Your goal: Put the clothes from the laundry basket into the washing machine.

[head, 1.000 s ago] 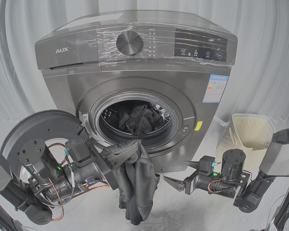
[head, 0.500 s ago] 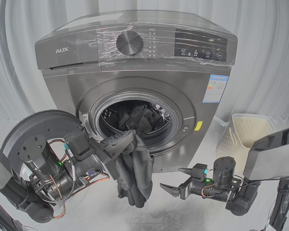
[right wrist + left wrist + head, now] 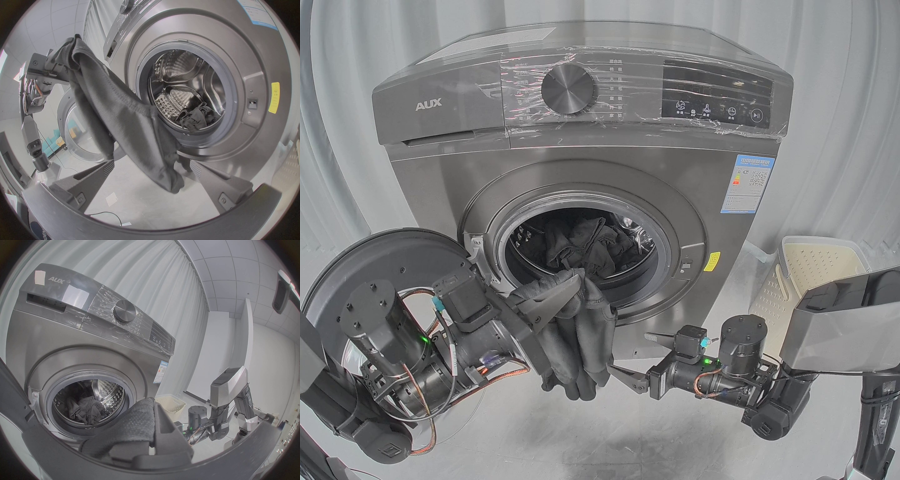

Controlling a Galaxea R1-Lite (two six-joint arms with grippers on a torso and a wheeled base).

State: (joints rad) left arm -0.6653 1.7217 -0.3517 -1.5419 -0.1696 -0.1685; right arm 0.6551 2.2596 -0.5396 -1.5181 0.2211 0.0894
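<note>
– Dark grey cloth (image 3: 578, 337) hangs in front of the washing machine (image 3: 581, 162), just under its round hole. The left gripper (image 3: 562, 294) pinches the top tight.
– And the right gripper (image 3: 628, 355)?
– Wide open, one finger on each side of the cloth's low end. It grips nothing.
– Is the laundry basket (image 3: 819, 262) beside the machine empty?
– I see no clothes in the part that shows.
– What's left, then?
– Some dark clothes (image 3: 581, 244) still lie inside the machine. I think this cloth has just come out of there.
</note>
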